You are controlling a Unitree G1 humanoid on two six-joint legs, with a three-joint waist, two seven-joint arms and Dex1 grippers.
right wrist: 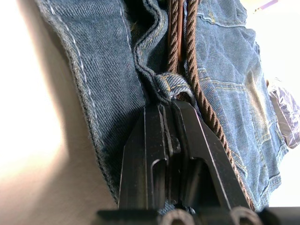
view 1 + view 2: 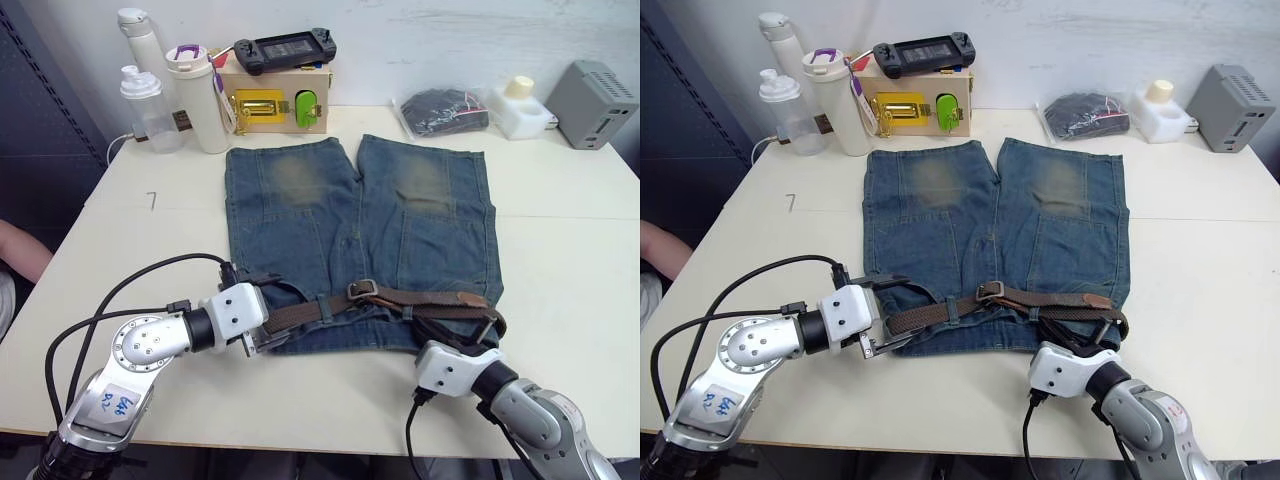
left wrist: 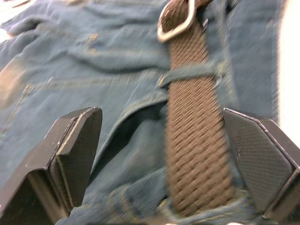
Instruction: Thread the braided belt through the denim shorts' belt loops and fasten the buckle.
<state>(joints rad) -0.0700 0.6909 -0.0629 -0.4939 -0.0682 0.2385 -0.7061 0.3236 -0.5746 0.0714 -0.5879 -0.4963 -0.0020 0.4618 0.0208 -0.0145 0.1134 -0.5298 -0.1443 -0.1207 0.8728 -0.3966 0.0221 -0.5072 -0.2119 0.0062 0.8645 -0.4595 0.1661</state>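
Denim shorts (image 2: 360, 240) lie flat on a pale table (image 2: 570, 290), legs pointing to 12 o'clock and waistband toward me at 6 o'clock. From my head camera, the braided belt (image 2: 420, 302) runs along that waistband, its silver buckle (image 2: 361, 291) near the middle and its lighter leather tip (image 2: 470, 298) lying toward 3 o'clock. My left gripper (image 2: 262, 335) sits at the waistband's 9 o'clock end, beside the strap. My right gripper (image 2: 447, 340) meets the waistband's 3 o'clock end, where the belt bends back on itself. Beyond the shorts, at 12 o'clock, stand a white tumbler (image 2: 196, 96), a clear bottle (image 2: 147, 108), a wooden box (image 2: 276, 102) with a black handheld console (image 2: 285, 49) on top, a dark bag (image 2: 444, 110) and a grey box (image 2: 592, 103).

Left wrist view: my two fingers (image 3: 75, 150) stand spread wide, one on each side of the woven strap, which passes under one of the belt loops (image 3: 187, 75) with the buckle just past it. Neither finger presses the belt.

Right wrist view: my fingers are pressed together with their tips at a denim loop on the waistband edge; it appears pinched between them, though I cannot tell for sure. The braided strap runs just beside the fingertips, doubled along the cloth, with bare table along the hem.
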